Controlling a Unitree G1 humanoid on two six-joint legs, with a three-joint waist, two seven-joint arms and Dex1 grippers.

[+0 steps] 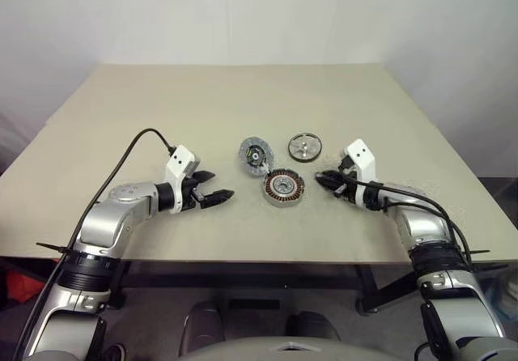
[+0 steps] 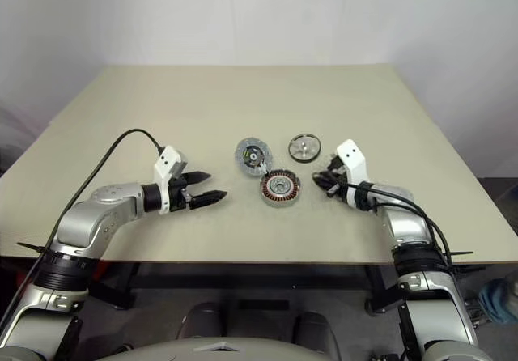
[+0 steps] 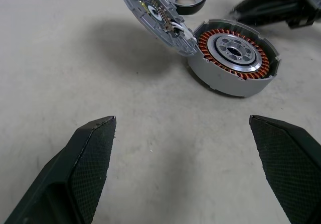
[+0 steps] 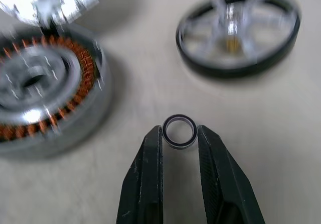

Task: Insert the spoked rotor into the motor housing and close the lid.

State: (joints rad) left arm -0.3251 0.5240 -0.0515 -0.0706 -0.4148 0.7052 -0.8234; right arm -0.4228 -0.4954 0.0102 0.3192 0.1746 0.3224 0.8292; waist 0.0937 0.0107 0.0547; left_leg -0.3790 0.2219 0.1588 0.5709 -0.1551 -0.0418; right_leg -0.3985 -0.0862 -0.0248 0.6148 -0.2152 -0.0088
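Note:
The motor housing (image 1: 283,188), a grey ring with copper windings, lies at mid-table. The lid (image 1: 255,155) leans tilted, its lower edge resting on the housing's rim (image 3: 195,43). Behind them the spoked rotor (image 1: 305,146) lies flat on the table. My right gripper (image 4: 179,133) hovers just to the right of the housing (image 4: 45,88), shut on a tiny washer (image 4: 179,131) held at its fingertips. My left gripper (image 1: 220,184) stands open to the left of the housing, its fingers (image 3: 95,148) wide apart with bare table between them.
The beige table (image 1: 162,102) runs wide to the back and both sides. Its front edge (image 1: 243,257) lies just below both arms. A black cable (image 1: 129,155) loops from the left wrist.

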